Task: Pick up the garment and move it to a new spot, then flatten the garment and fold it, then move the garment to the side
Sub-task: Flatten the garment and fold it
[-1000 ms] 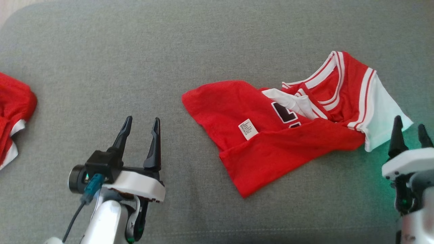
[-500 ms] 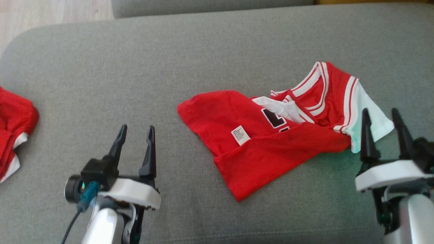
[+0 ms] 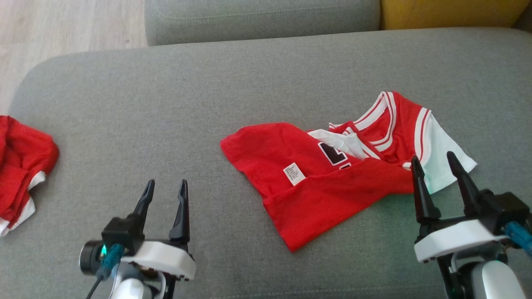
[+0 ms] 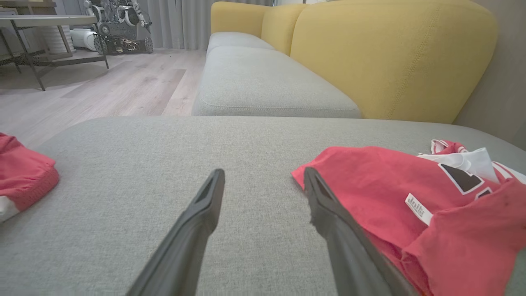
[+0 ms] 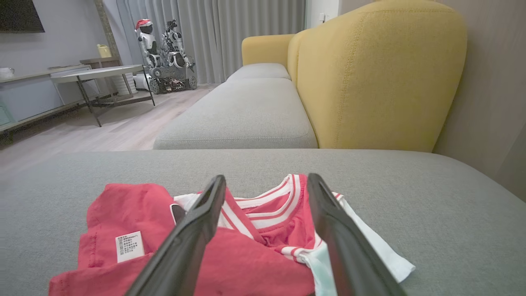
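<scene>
grey cushion [image 3: 166, 104], garment [image 3: 316, 191] lengthwise left-right

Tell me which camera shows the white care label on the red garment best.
The right wrist view: the care label lies close, facing the lens, its print lines visible. The head view shows it small from above; the left wrist view shows it slanted.

Lighting: soft, even daylight is spread over the grey cushion [image 3: 166, 104], and only faint shadows are cast under the red garment [image 3: 316, 195]. A green tint is thrown on its white edge beside the right gripper [image 3: 432, 157]. Wrist views are bowed at the edges, with the near fingers [image 4: 197, 230] softened.
</scene>
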